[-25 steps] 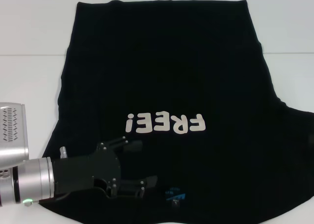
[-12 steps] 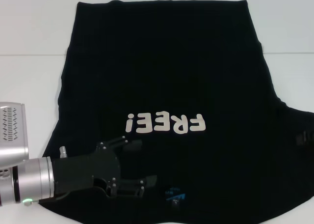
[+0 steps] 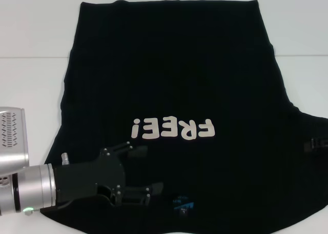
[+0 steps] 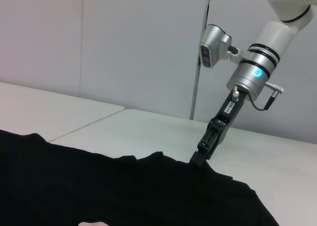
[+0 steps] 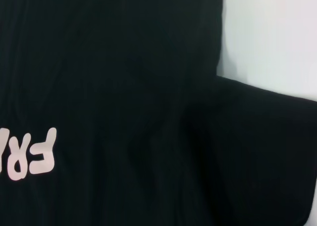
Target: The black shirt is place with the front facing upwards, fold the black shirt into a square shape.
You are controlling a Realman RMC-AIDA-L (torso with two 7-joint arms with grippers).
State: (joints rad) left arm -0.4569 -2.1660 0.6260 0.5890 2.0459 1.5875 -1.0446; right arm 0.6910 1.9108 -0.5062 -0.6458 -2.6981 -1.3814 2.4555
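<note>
Left gripper [image 3: 145, 173], black, two-fingered, on a silver arm: fingers spread apart, gripping nothing, low over the collar end of the shirt beside the small blue neck label [image 3: 183, 203], near the table's near edge. Right gripper [image 3: 316, 143]: only its black tip shows at the table's right edge, down on the right sleeve; in the left wrist view it [image 4: 204, 147] touches the sleeve's edge, whether parted or clenched cannot be told. Large black cloth T-shirt [image 3: 174, 80]: spread flat, front up, on the white table [image 3: 31, 80]; cream letters "FREE!" [image 3: 172, 129] lie just beyond the left gripper, hem toward the far edge.
</note>
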